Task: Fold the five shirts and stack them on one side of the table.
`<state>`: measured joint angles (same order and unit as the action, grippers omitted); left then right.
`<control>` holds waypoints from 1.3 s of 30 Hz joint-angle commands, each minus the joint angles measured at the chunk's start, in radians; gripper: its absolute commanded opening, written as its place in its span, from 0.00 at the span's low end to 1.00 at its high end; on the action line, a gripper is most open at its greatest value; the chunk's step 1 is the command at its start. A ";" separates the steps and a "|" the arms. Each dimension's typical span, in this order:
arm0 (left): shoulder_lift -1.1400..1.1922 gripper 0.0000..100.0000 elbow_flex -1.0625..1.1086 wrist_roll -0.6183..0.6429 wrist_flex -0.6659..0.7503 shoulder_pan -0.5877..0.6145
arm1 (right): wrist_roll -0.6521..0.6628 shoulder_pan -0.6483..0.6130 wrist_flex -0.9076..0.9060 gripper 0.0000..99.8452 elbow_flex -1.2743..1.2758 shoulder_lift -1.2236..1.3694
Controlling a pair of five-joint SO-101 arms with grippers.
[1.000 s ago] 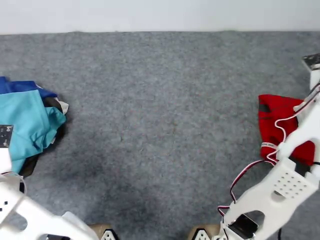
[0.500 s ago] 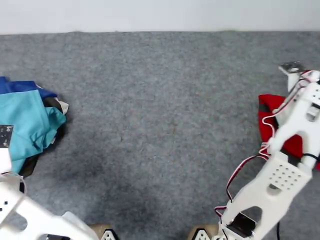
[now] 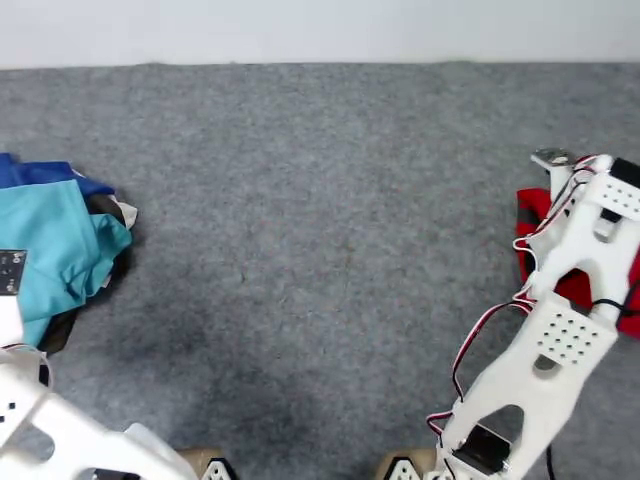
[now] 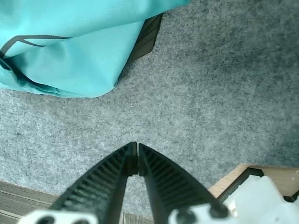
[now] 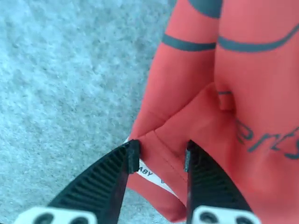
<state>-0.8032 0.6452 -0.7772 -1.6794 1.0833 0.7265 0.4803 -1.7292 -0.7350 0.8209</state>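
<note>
A red shirt (image 3: 540, 225) with grey stripes lies bunched at the table's right edge, partly under my right arm (image 3: 565, 320). In the right wrist view my right gripper (image 5: 161, 156) is open and low over the red shirt (image 5: 243, 93); its fingers straddle a fold by the white label (image 5: 147, 172). A pile of shirts sits at the left edge, with a teal shirt (image 3: 55, 250) on top and a blue shirt (image 3: 40, 172) behind it. My left gripper (image 4: 138, 153) is shut and empty over bare mat, a short way from the teal shirt (image 4: 70, 42).
A grey felt mat (image 3: 320, 220) covers the table, bare across the middle. Dark fabric (image 4: 148, 32) pokes out beneath the teal shirt. A white wall (image 3: 320, 30) runs along the far edge. The left arm's base (image 3: 40, 420) is at the near left corner.
My right arm has swung in from the right edge, toward the table's middle, and now stands over the red shirt. The left arm and the shirt pile have not moved.
</note>
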 commanded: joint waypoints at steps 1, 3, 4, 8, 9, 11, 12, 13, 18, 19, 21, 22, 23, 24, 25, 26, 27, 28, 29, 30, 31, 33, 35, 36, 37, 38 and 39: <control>-0.017 0.02 -0.004 -0.009 0.012 -0.003 | -0.008 -0.001 0.015 0.11 -0.011 -0.015; -0.017 0.02 -0.004 -0.009 0.012 -0.003 | -0.008 -0.001 0.022 0.05 -0.011 -0.015; -0.017 0.02 -0.004 -0.009 0.012 -0.005 | -0.008 0.001 0.028 0.02 -0.011 -0.016; -0.017 0.02 -0.004 -0.009 0.012 -0.006 | -0.005 0.010 0.030 0.01 -0.012 -0.018; -0.017 0.02 -0.004 -0.009 0.012 -0.006 | -0.005 0.012 0.028 0.01 -0.012 -0.019; -0.017 0.02 -0.004 -0.009 0.012 -0.006 | -0.005 0.013 0.005 0.01 -0.035 -0.030; -0.017 0.02 -0.004 -0.009 0.012 -0.006 | -0.003 0.016 -0.012 0.01 -0.048 -0.041; -0.017 0.02 -0.004 -0.009 0.012 -0.006 | 0.003 0.018 -0.028 0.01 -0.058 -0.053; -0.017 0.02 -0.004 -0.009 0.014 -0.006 | 0.069 0.018 -0.067 0.01 -0.069 -0.139; -0.017 0.02 -0.002 -0.009 0.014 -0.006 | 0.083 0.021 -0.068 0.01 -0.069 -0.154; -0.017 0.02 -0.001 -0.009 0.015 -0.006 | 0.114 0.022 -0.068 0.01 -0.046 -0.185; -0.017 0.02 0.008 -0.009 0.018 -0.008 | 0.132 0.022 -0.068 0.01 -0.017 -0.199; -0.017 0.02 0.019 -0.009 0.018 -0.008 | 0.150 0.018 -0.068 0.01 0.018 -0.213; -0.017 0.02 0.030 -0.009 0.018 -0.008 | 0.167 0.015 -0.068 0.01 0.061 -0.228; -0.017 0.02 0.041 -0.009 0.020 -0.008 | 0.186 0.012 -0.068 0.01 0.104 -0.243; -0.017 0.02 0.051 -0.009 0.020 -0.008 | 0.199 0.010 -0.068 0.01 0.144 -0.257; -0.017 0.02 0.058 -0.009 0.020 -0.008 | 0.212 0.008 -0.068 0.01 0.180 -0.271; -0.017 0.02 0.061 -0.009 0.020 -0.008 | 0.221 0.010 -0.067 0.01 0.212 -0.286; -0.017 0.02 0.061 -0.009 0.020 -0.008 | 0.233 0.012 -0.067 0.01 0.239 -0.298; -0.017 0.02 0.059 -0.009 0.020 -0.008 | 0.245 0.013 -0.067 0.01 0.262 -0.312; -0.017 0.02 0.056 -0.009 0.020 -0.008 | 0.259 0.019 -0.067 0.01 0.285 -0.325; -0.017 0.02 0.053 -0.009 0.026 -0.008 | 0.288 0.024 -0.067 0.01 0.313 -0.343; -0.017 0.02 0.053 -0.009 0.035 -0.008 | 0.315 0.027 -0.067 0.01 0.322 -0.349; -0.017 0.02 0.053 -0.009 0.035 -0.008 | 0.319 0.027 -0.065 0.01 0.322 -0.349; -0.017 0.02 0.053 -0.009 0.035 -0.008 | 0.319 0.027 -0.065 0.01 0.321 -0.349; -0.017 0.02 0.054 -0.009 0.035 -0.008 | 0.319 0.027 -0.065 0.02 0.319 -0.351; -0.017 0.02 0.054 -0.009 0.035 -0.008 | 0.319 0.027 -0.065 0.04 0.319 -0.355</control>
<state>-0.8032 0.7127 -0.7772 -1.6625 1.0833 1.0334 0.4910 -1.7538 -0.4112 0.5416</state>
